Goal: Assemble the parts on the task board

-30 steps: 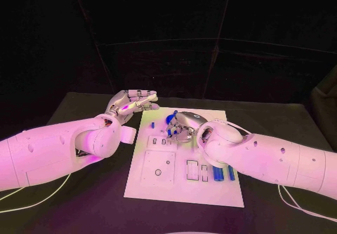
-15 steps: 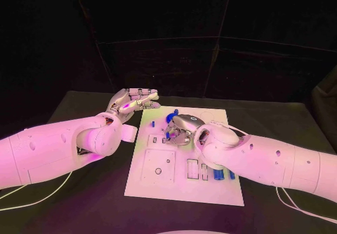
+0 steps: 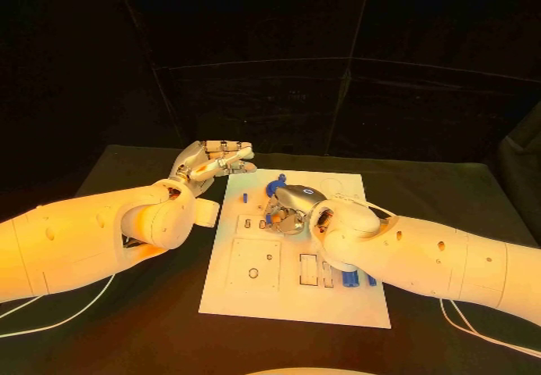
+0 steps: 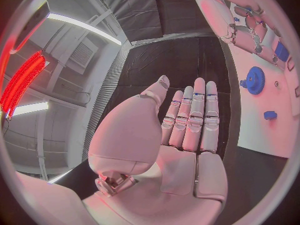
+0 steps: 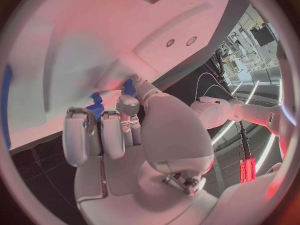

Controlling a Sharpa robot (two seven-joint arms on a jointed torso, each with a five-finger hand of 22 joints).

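White board (image 3: 295, 301) lies mid-table in front of you. Your right hand (image 3: 291, 208) sits over its middle, fingers curled, pinching a small blue part (image 5: 95, 106) at the fingertips. Your left hand (image 3: 211, 163) hovers off the board's far left corner, fingers straight, side by side, holding nothing. A blue gear (image 4: 254, 80) rests near the far edge.

No legible text or labels

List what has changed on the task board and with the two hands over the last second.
The right hand has slid a little leftward and nearer along the task board, its arm now covering more of the blue parts by the right edge. The left hand stays raised, holding nothing, off the board's far left corner. The blue gear has not moved.
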